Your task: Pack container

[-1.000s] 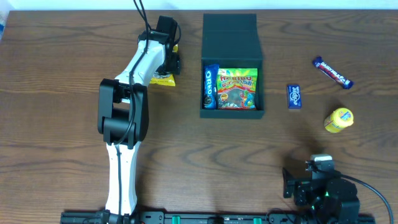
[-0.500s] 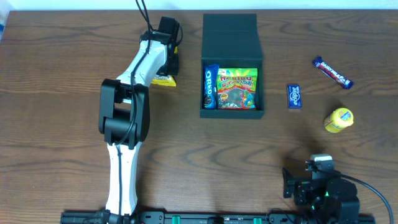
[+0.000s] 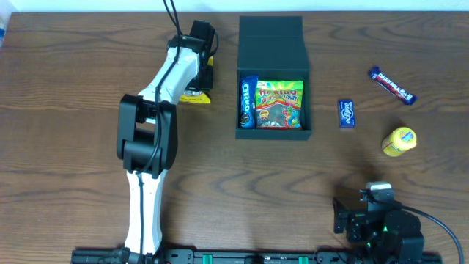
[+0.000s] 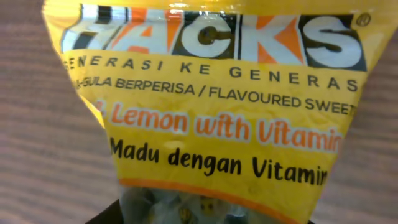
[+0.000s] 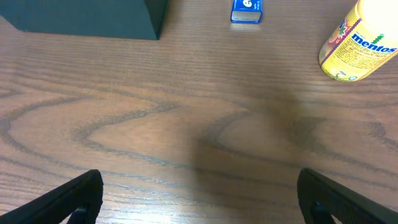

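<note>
The container [image 3: 272, 45], a dark teal-black box with its flap lid laid open at the back, stands at the table's middle back. It holds an Oreo pack [image 3: 248, 103] and a Haribo bag [image 3: 279, 104]. Its front corner shows in the right wrist view [image 5: 87, 15]. My left gripper [image 3: 203, 73] is left of the box, shut on a yellow Hacks sweets packet [image 3: 196, 95]. The packet [image 4: 211, 112] fills the left wrist view, its lower end between the fingers [image 4: 199, 219]. My right gripper [image 3: 364, 205] is open and empty over bare wood [image 5: 199, 199] at the front right.
Right of the box lie a small blue packet [image 3: 346, 113], a yellow Mentos bottle [image 3: 399, 141] and a purple chocolate bar [image 3: 391, 85]. The blue packet [image 5: 247, 10] and the Mentos bottle [image 5: 360, 43] also show in the right wrist view.
My left gripper and the yellow packet have shifted slightly right, toward the box. The right arm has not moved.
</note>
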Controlling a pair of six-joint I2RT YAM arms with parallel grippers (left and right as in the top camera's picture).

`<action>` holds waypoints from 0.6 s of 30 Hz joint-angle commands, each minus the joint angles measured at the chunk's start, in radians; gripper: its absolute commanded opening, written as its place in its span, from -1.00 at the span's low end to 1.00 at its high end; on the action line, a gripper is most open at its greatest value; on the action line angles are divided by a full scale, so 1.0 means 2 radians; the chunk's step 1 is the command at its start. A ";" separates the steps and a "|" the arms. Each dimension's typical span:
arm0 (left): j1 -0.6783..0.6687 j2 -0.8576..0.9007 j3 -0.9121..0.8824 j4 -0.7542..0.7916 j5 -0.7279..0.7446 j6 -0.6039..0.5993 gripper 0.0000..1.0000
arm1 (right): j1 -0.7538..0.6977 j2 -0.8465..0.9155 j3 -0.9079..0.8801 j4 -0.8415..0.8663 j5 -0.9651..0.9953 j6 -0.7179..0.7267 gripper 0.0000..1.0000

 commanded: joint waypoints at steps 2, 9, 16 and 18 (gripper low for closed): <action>-0.005 -0.059 0.005 -0.016 0.001 -0.011 -0.31 | -0.005 -0.003 -0.003 -0.003 -0.002 -0.006 0.98; -0.022 -0.121 0.005 -0.053 0.001 -0.018 -0.32 | -0.005 -0.003 -0.003 -0.003 -0.002 -0.006 0.98; -0.084 -0.186 0.004 -0.101 0.001 -0.040 -0.29 | -0.005 -0.003 -0.003 -0.003 -0.002 -0.006 0.98; -0.117 -0.197 0.005 -0.111 0.001 -0.065 -0.30 | -0.005 -0.003 -0.003 -0.003 -0.002 -0.006 0.99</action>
